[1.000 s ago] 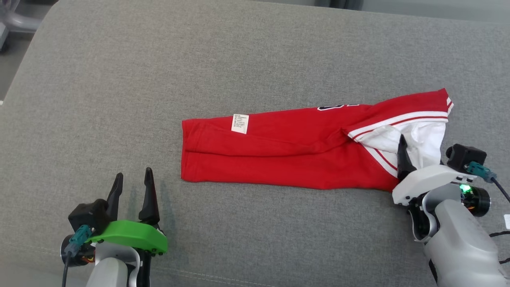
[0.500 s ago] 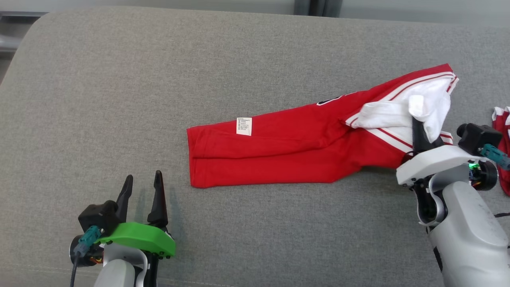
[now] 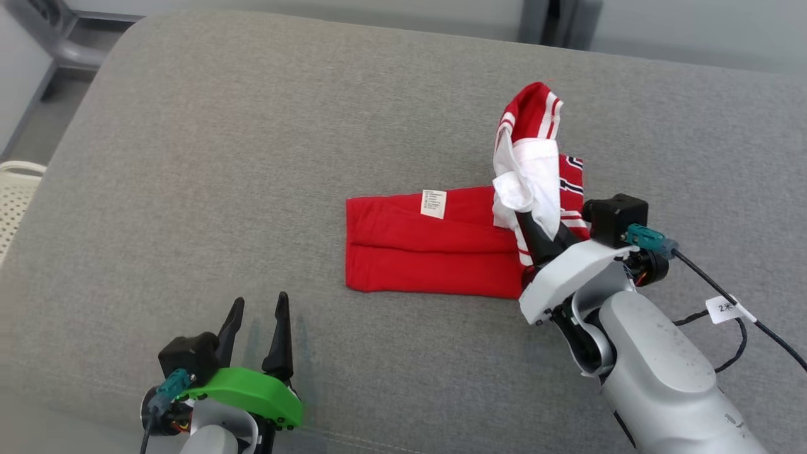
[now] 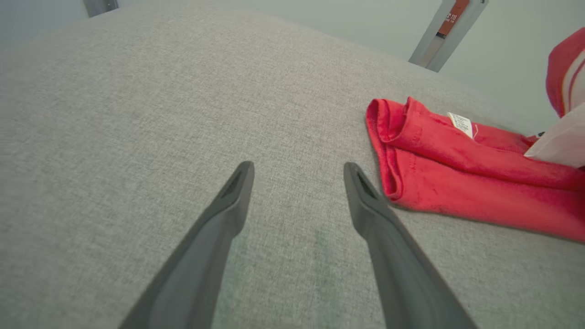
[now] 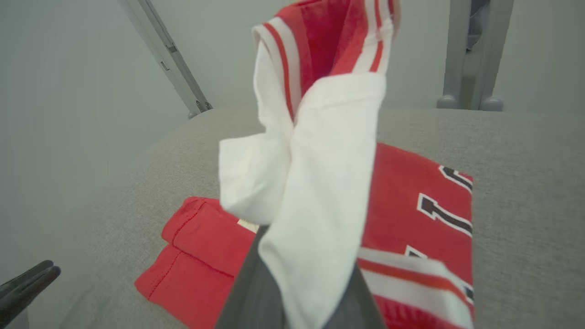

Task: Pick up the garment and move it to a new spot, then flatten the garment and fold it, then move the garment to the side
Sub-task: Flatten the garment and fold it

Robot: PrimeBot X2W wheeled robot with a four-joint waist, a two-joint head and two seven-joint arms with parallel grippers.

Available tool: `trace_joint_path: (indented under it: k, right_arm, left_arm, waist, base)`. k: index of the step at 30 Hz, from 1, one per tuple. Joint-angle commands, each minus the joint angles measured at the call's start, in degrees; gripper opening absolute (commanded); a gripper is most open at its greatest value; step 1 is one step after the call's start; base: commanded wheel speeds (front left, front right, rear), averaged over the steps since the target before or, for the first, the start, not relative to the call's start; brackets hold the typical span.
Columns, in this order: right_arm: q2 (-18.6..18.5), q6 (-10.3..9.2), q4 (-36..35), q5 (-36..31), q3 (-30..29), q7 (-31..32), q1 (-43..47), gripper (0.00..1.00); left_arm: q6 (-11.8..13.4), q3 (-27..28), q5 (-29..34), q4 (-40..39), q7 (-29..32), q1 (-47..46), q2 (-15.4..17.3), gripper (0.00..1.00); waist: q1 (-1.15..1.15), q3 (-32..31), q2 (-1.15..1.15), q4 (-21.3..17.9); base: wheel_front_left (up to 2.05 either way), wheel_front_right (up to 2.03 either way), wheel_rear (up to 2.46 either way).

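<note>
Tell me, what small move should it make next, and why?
Probably lay the lifted end over the flat red half: the right tool is shut on the garment by its striped end, above the rest lying on the cushion.

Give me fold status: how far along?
Done: garment already folded into a narrow strip on the cushion. In hand: right claw shut on its striped end, held up over the strip, likely for the cross fold; left claw open, idle. Left: lay it down, move it aside.
</note>
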Motion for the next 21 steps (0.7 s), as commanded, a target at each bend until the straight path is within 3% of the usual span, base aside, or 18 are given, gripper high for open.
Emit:
trace_joint_path:
  k: [1,8,10,17,21]
  right_arm:
    - [0.1,-0.02,1.16,-0.77,0.41,0.54,-0.59,0.0]
    - [2.52,-0.02,7.91,-3.51,0.78,1.03,-3.3,0.0]
    - [2.93,-0.02,9.08,-3.05,0.99,0.46,-4.14,1.0]
    - [3.04,-0.02,9.15,-1.96,-0.36,-4.22,-4.54,1.0]
    - [3.12,-0.02,8.46,-5.09,-6.97,-5.26,-2.49,1.0]
  left_arm:
    - [0.18,-0.24,-0.35,0.06,0.02,1.01,0.21,1.0]
    - [0.88,-0.17,-0.55,-0.04,0.03,1.85,0.17,1.0]
    - [1.04,-0.28,-0.86,-0.18,0.03,1.93,0.17,1.0]
    - [1.77,0.14,-0.74,-1.66,0.03,1.76,0.18,1.0]
    - [1.94,0.67,1.12,-2.61,0.03,1.25,0.17,1.0]
  waist:
    - [0.0,-0.92,0.0,5.72]
    - [0.0,-0.71,0.0,12.24]
    - [0.0,-0.65,0.0,12.92]
    - [0.0,-1.3,0.0,10.0]
    - [0.0,-1.68,0.0,5.68]
  base:
    - [0.0,0.0,0.0]
    - [0.0,0.0,0.0]
    - [0.0,0.0,0.0]
    - [0.0,0.0,0.0]
    - [0.0,0.0,0.0]
